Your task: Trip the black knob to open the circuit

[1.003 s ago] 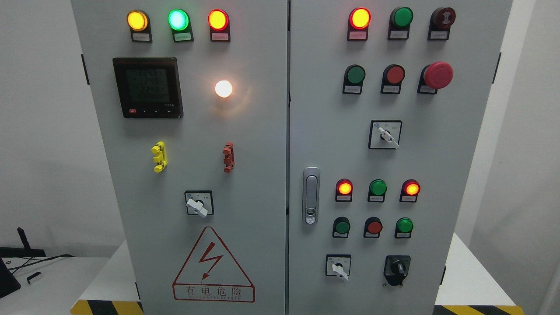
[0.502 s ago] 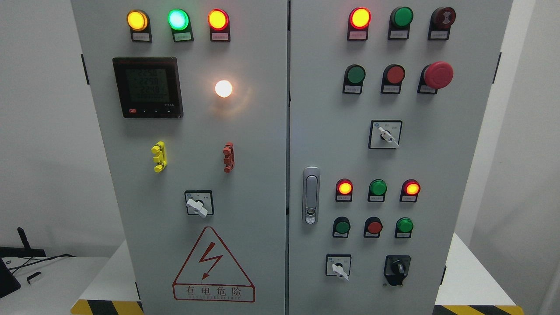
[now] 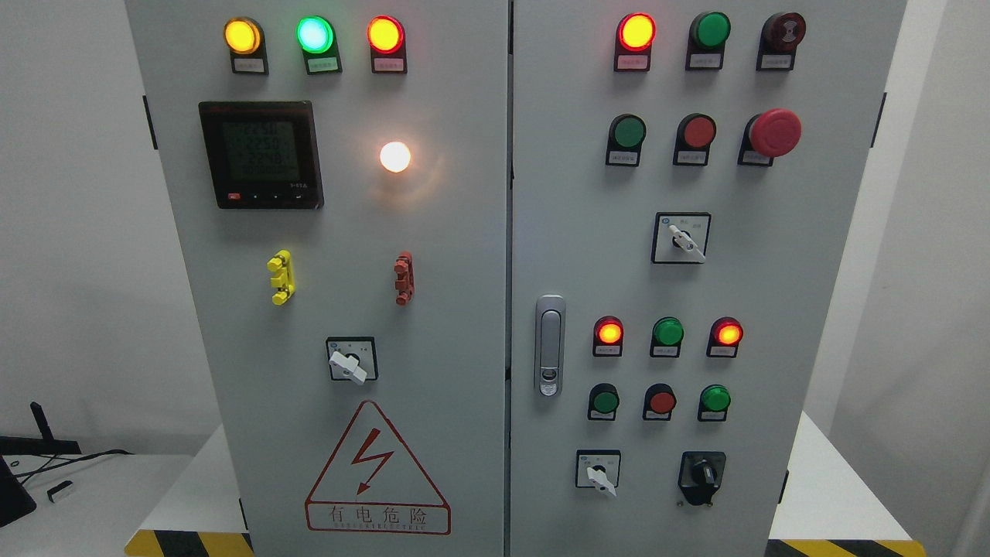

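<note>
A grey cabinet (image 3: 479, 309) faces the camera. The black knob (image 3: 702, 473) sits at the right door's lower right corner, untouched. Neither hand is in view, so their state cannot be told.

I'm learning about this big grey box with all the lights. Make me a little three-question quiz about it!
1. True or false: a robot hand is touching the black rotary knob.
2. Which door of the grey metal cabinet carries the red mushroom-shaped stop button? A) left B) right
3. Fill in: the round white lamp is ___ (lit/dark).

Key: 1 false, no hand is in view; 2 B; 3 lit.
</note>
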